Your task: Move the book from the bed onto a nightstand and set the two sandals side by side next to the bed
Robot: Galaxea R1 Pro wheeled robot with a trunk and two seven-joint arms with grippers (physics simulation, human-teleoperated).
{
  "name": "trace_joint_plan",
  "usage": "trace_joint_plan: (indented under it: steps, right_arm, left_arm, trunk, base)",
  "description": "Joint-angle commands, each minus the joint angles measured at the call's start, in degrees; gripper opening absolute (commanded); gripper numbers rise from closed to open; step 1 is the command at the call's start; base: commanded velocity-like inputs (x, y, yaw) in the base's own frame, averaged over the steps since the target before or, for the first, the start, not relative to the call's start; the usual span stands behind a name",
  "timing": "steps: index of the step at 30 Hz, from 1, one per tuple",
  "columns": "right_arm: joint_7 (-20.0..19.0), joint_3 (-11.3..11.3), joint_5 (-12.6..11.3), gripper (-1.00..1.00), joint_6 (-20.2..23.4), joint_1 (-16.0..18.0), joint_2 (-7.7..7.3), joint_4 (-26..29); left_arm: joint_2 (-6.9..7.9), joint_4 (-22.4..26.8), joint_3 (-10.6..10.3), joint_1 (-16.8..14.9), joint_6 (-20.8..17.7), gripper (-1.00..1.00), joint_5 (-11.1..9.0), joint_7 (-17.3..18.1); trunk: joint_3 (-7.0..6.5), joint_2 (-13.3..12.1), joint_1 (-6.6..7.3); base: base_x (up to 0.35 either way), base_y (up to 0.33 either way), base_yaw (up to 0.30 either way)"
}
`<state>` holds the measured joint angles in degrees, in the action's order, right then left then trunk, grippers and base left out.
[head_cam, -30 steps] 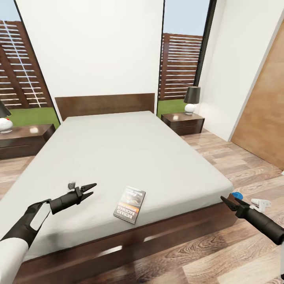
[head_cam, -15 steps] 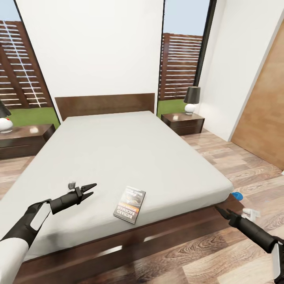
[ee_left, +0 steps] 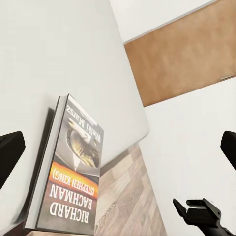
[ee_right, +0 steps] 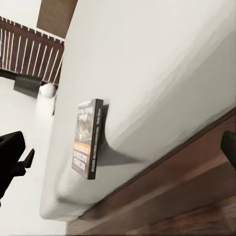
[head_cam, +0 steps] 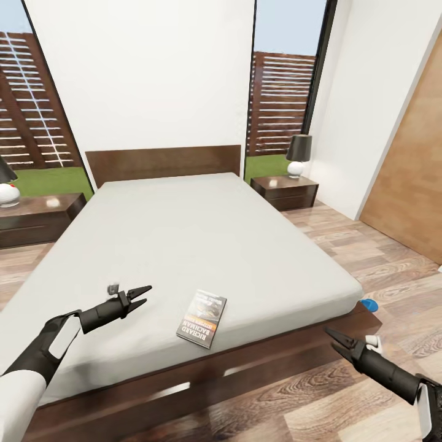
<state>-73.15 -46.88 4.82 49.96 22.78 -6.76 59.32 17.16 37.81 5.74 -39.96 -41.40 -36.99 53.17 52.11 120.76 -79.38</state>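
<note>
A robot is standing at the foot of the bed [head_cam: 202,239] in a bedroom with a wood-plank floor [head_cam: 380,258] and tall windows [head_cam: 279,104] looking out on a slatted fence. The book [head_cam: 202,318] is lying flat on the pale mattress near the foot edge, cover up, with its lettering facing away from the robot. The left gripper [head_cam: 139,295] is hovering just above the mattress beside the book, not touching it, with its two dark fingers spread apart and nothing between them. The left wrist camera is looking across the book [ee_left: 69,172], whose orange band reads "Stephen King." The right gripper [head_cam: 334,341] is hanging low over the floor off the bed's right foot corner, in front of the dark wooden frame; its fingers are parted and empty. Its wrist camera is taking in the book [ee_right: 87,139] on the mattress above the brown frame. A sliver of one blue sandal [head_cam: 368,303] is peeking out on the floor beside that same corner, just beyond the right gripper. Two nightstands are flanking the headboard: the right nightstand [head_cam: 285,191] with its dark-shaded lamp [head_cam: 298,156], and the left nightstand [head_cam: 37,215] partly cut off at the edge.
</note>
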Motion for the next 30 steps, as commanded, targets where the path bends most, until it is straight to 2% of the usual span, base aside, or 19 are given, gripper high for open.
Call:
trace_joint_plan:
  steps: [1,3,6,9,13,15,21,25,30]
  right_arm:
    - [-0.51,-0.13,0.53,1.00,0.46,0.08,0.16,-0.23]
    - [-0.47,0.01,0.68,1.00,0.48,0.08,1.27,-1.79]
    - [-0.32,0.14,0.94,1.00,0.42,0.08,4.02,-4.60]
    - [-0.16,0.18,0.96,1.00,0.29,0.08,4.98,-5.47]
    - [0.00,0.28,0.80,1.00,0.17,0.08,7.55,-6.59]
    - [0.01,0.29,0.72,1.00,0.15,0.08,8.15,-6.73]
    - [0.11,0.82,0.59,1.00,0.13,0.17,11.15,-8.66]
    - [0.12,1.05,0.87,1.00,0.00,0.23,11.78,-12.29]
    - [0.12,1.08,0.81,1.00,-0.04,0.25,11.80,-13.29]
  left_arm:
    - [-0.01,-0.02,0.01,-0.03,-0.34,1.00,-0.19,0.04]
    - [-0.02,-0.02,-0.01,-0.03,-0.34,1.00,-0.19,0.01]
    - [-0.02,-0.02,-0.02,-0.03,-0.34,1.00,-0.18,0.00]
    - [-0.03,-0.02,0.00,-0.03,-0.34,1.00,-0.19,0.00]
    - [-0.03,-0.02,-0.02,-0.03,-0.34,1.00,-0.19,0.00]
    - [-0.03,-0.02,-0.01,-0.03,-0.34,1.00,-0.19,0.00]
    - [-0.03,-0.05,-0.02,-0.03,-0.34,1.00,-0.22,-0.12]
    - [-0.33,-0.09,-0.02,-0.03,-0.33,1.00,-0.27,-0.15]
    - [-0.87,-0.10,-0.03,-0.03,-0.28,1.00,-0.23,-0.18]
  trunk:
    - [0.05,0.02,0.01]
    - [0.05,0.02,0.01]
    - [0.05,0.02,0.01]
    - [0.05,0.02,0.01]
    - [0.05,0.02,0.01]
    - [0.05,0.02,0.01]
    - [0.05,0.02,0.01]
    - [0.05,0.02,0.01]
    - [0.05,0.02,0.01]
  base:
    - [0.000,0.000,0.000]
    - [0.000,0.000,0.000]
    - [0.000,0.000,0.000]
    - [0.000,0.000,0.000]
    - [0.000,0.000,0.000]
    - [0.000,0.000,0.000]
    - [0.000,0.000,0.000]
    - [0.000,0.000,0.000]
    - [0.000,0.000,0.000]
